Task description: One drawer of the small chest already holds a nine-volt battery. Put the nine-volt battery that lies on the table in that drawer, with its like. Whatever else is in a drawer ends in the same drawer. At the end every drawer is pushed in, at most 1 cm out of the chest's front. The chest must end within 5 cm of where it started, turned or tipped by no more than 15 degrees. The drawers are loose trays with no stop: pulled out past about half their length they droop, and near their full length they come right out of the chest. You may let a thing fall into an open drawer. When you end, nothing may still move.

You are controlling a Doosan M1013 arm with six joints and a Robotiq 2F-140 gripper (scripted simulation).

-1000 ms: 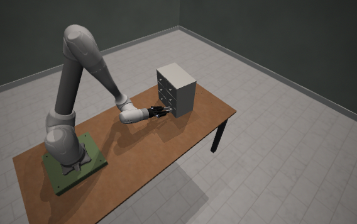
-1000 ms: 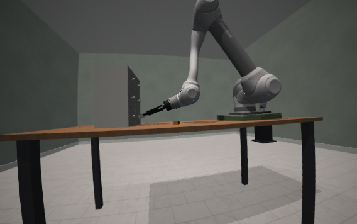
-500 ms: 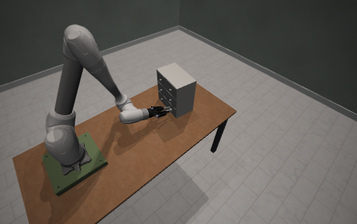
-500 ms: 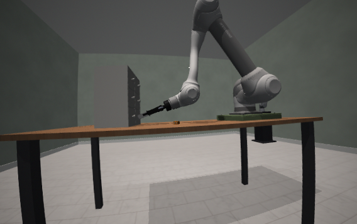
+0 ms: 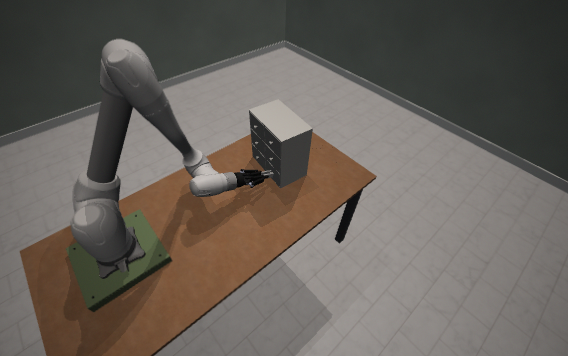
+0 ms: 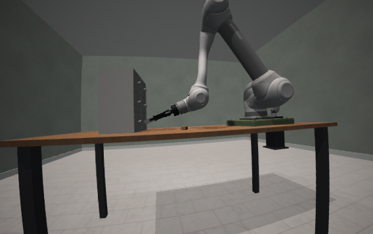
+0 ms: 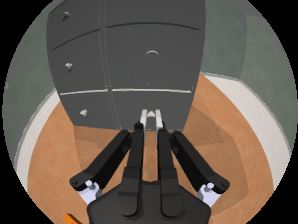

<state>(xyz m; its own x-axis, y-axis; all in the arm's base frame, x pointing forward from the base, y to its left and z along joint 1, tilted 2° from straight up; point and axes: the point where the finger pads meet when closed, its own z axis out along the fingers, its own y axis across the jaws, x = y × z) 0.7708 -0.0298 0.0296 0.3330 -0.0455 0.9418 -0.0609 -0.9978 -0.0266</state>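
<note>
Black gripper (image 5: 270, 173) (image 6: 146, 121) (image 7: 151, 116) clamped on the knob (image 7: 151, 114): draw the drawer (image 5: 277, 178) (image 6: 138, 126) (image 7: 129, 108) ahead straight back, slowly, stopping before half-length.

No visible chg vs. earlier pics.
</note>
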